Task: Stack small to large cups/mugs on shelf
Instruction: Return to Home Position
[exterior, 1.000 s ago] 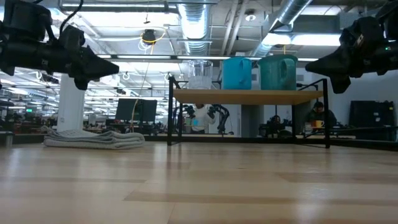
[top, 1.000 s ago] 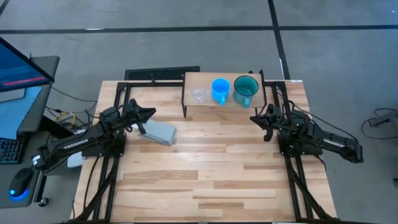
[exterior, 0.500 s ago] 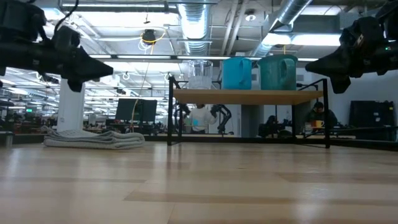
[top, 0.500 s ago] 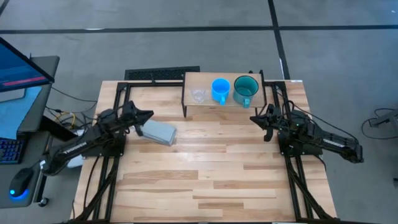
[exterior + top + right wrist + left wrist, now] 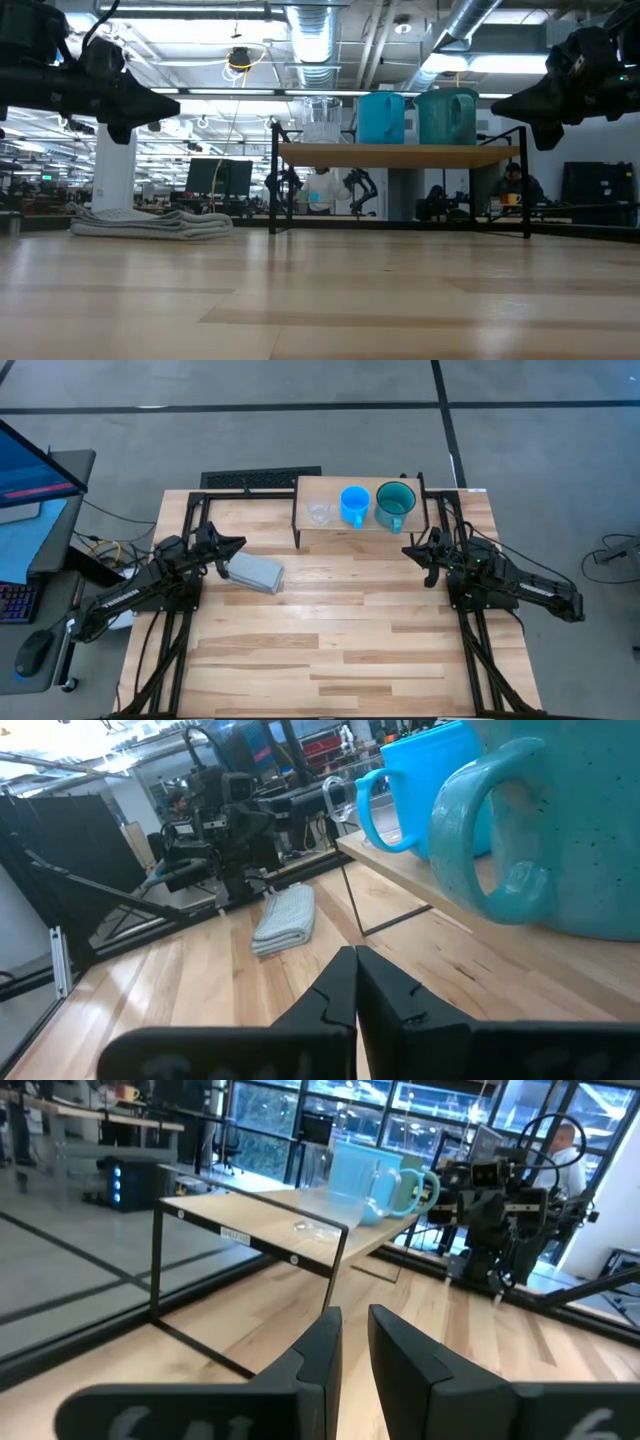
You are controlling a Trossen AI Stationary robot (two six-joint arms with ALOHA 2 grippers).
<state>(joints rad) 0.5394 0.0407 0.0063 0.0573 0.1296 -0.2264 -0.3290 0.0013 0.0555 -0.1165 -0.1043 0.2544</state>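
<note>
The light-wood shelf point(image 5: 360, 525) on black legs stands at the table's far edge. Three cups stand on it by their bases in a row: a tiny clear glass cup point(image 5: 319, 513) at the left, a bright blue mug point(image 5: 354, 504) in the middle and a larger teal mug point(image 5: 395, 505) at the right. They also show in the low view, the glass point(image 5: 318, 121), the blue mug point(image 5: 381, 117) and the teal mug point(image 5: 447, 116). My left gripper point(image 5: 240, 543) is shut and empty, left of the shelf. My right gripper point(image 5: 406, 550) is shut and empty, near the shelf's right front leg.
A grey folded cloth point(image 5: 255, 572) lies flat on the plank tabletop point(image 5: 340, 630) just below my left gripper; it also shows in the low view point(image 5: 150, 224). The wide middle and near part of the tabletop is bare wood. A black frame runs around the table's sides.
My left gripper has drawn back a little toward the table's left edge, staying shut. The cups and the cloth have not moved.
</note>
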